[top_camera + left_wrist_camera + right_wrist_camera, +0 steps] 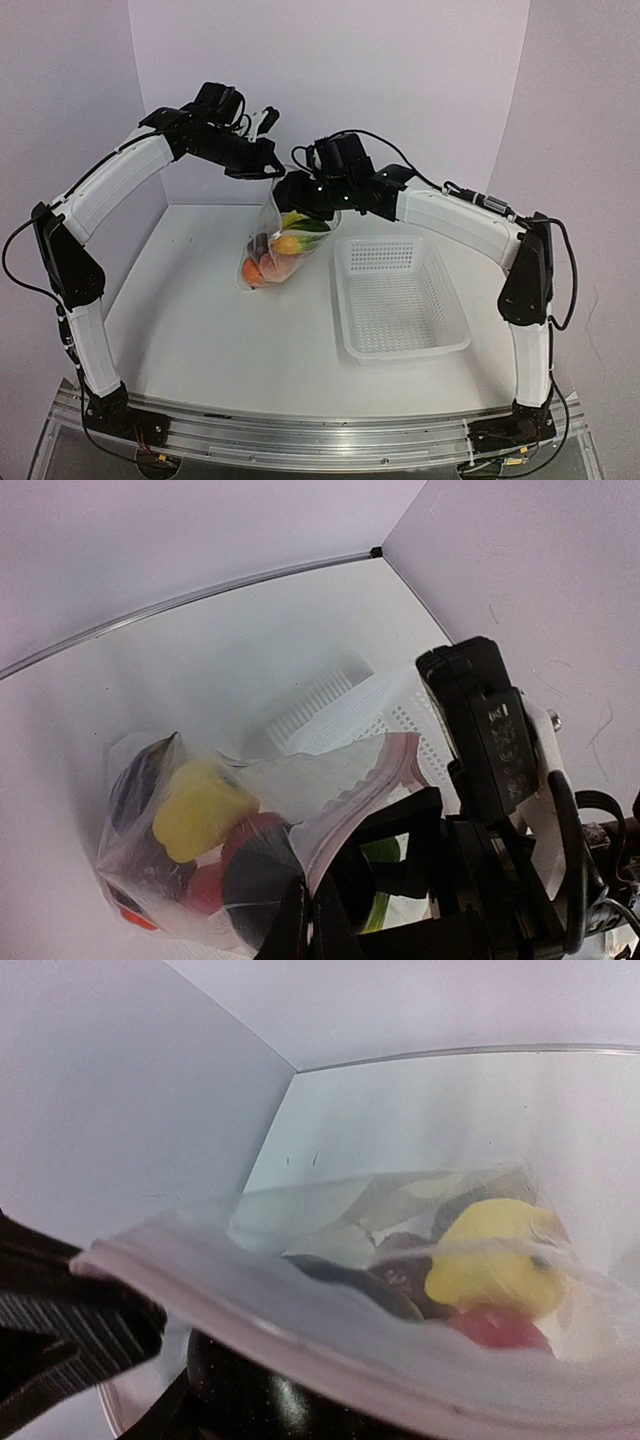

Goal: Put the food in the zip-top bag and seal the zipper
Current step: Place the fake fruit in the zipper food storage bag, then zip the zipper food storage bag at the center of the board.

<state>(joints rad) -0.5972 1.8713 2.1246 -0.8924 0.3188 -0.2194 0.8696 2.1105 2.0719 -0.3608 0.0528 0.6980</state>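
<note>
1. top view: you have the bag [283, 248] hanging toward the far edge of the bench [200, 330], about mid-width, just left of the white basket [346, 300]. whether its bottom rests on the bench you cannot tell.
2. top view: the toy food [270, 262] sits in the lower part of the bag, with orange, yellow, green and dark pieces showing through the plastic.
3. top view: your left gripper [271, 172] is at the top of the bag, and your right gripper [308, 206] is at the mouth just to the right of it.
4. left wrist view: the left gripper [300, 925] has its jaws pinched narrow on the bag's [310, 780] edge. the zipper [352, 805] runs up from them as a pink-tinted strip. a yellow pepper [200, 810] and red and dark pieces lie inside.
5. right wrist view: the zipper [300, 1325] crosses close in front, with the yellow pepper [495, 1255] behind it. a black ribbed pad [60, 1325] touches the strip's left end. the right jaws stand about half open.
</note>
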